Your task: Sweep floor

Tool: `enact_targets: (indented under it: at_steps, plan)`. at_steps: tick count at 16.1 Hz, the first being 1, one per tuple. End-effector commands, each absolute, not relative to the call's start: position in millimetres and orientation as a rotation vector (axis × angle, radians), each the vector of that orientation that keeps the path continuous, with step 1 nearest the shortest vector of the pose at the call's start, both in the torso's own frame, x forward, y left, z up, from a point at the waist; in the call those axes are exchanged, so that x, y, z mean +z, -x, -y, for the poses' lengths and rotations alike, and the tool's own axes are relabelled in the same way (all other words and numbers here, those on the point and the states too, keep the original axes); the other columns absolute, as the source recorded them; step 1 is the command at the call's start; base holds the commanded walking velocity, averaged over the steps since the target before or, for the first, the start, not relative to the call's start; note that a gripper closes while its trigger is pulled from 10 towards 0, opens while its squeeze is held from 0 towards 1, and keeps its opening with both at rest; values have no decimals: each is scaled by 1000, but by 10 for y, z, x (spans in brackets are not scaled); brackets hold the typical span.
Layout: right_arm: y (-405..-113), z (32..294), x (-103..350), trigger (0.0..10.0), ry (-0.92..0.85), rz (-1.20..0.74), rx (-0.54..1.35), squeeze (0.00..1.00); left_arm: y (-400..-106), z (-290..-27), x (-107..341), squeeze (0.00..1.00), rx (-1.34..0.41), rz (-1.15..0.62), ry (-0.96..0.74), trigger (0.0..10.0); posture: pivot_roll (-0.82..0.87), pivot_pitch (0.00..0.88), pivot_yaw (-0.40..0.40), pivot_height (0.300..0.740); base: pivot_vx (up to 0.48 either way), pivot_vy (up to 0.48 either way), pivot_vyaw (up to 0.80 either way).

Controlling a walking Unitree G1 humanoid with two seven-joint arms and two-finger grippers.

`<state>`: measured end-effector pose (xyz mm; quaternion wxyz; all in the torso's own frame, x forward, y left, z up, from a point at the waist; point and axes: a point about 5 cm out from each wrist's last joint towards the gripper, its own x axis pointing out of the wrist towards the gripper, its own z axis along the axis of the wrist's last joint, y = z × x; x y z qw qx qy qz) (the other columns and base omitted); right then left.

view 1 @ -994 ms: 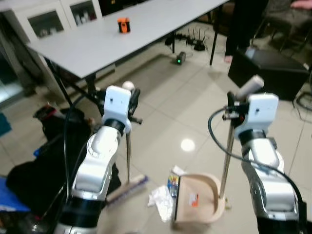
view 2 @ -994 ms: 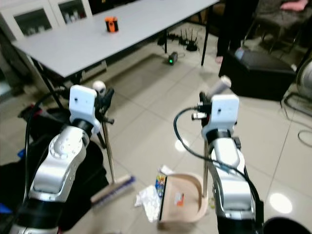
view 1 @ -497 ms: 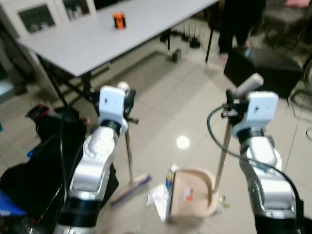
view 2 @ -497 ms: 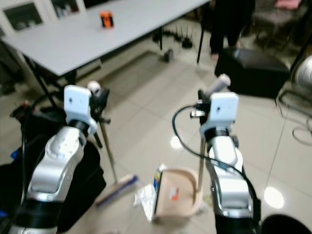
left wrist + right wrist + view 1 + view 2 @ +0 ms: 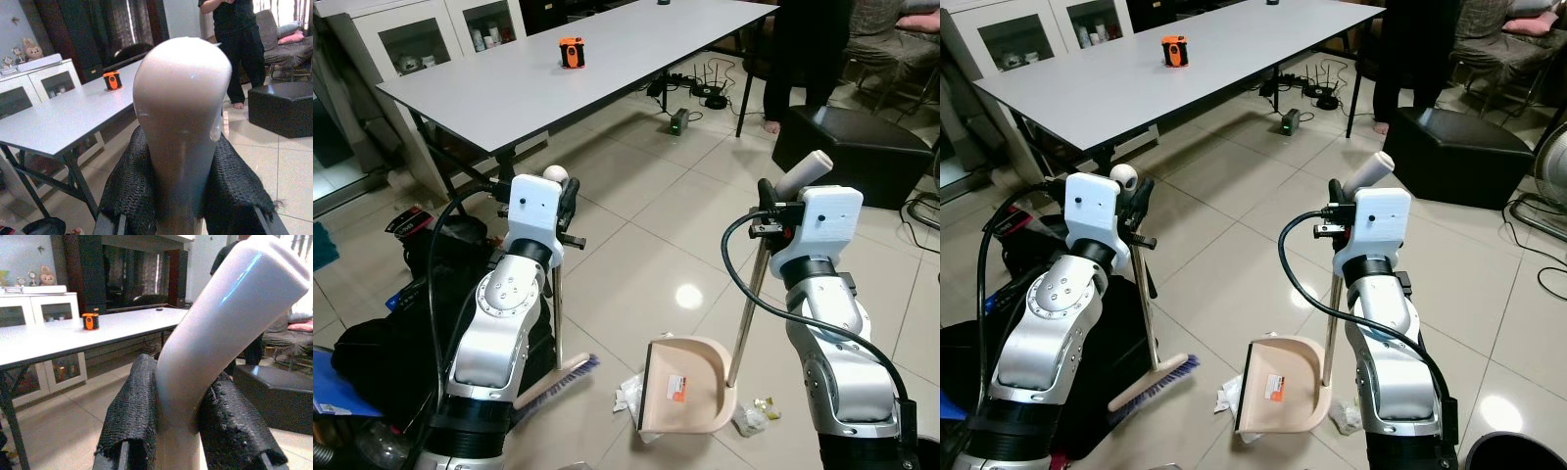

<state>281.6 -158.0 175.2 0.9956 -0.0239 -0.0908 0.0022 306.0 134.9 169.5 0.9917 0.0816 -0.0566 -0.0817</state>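
My left gripper (image 5: pixel 565 200) is shut on the upright metal pole of a broom, just under its rounded cream knob (image 5: pixel 554 174). The broom's brush head (image 5: pixel 558 380) rests on the tiles beside my left side. My right gripper (image 5: pixel 768 210) is shut on the dustpan's pole below its angled white grip (image 5: pixel 804 172). The beige dustpan (image 5: pixel 680 386) lies on the floor between my arms, mouth toward the brush. Crumpled white paper (image 5: pixel 627 395) lies at its mouth, and a small scrap (image 5: pixel 759 414) sits behind the pan. In the wrist views, black fingers (image 5: pixel 131 186) clasp the knob and fingers (image 5: pixel 131 417) clasp the grip.
A long grey table (image 5: pixel 509 88) with an orange item (image 5: pixel 571 51) stands ahead on the left. Black bags (image 5: pixel 391 333) lie beside my left arm. A black ottoman (image 5: pixel 852 147) and a standing person (image 5: pixel 798 54) are at the right. A dark bin (image 5: pixel 1518 452) is near my right side.
The whole view swung and blurred, then steadied. The dustpan now sits over the coloured packet that lay at its mouth. Both grippers keep their hold.
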Motion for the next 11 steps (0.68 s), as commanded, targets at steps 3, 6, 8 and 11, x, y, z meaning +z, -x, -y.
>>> enact_targets:
  at_steps: [3,6,8,11]
  plan:
    - [-2845,1561,1843,10000,71,223,8,0,-3060,-1340,1765,0,-170,148,-190,10000,-56,0,64,740,0,0,0]
    - [-2892,1541,1835,10000,101,221,12,0,-3071,-1367,1732,0,-163,126,-182,10000,-51,1,65,740,0,0,0]
    - [-2926,1525,1851,10000,104,228,26,0,-3071,-1391,1735,0,-157,125,-175,10000,-50,16,71,740,0,0,0]
    - [-3013,1519,1887,10000,100,240,27,0,-3073,-1421,1720,0,-156,118,-167,10000,-48,42,68,740,0,0,0]
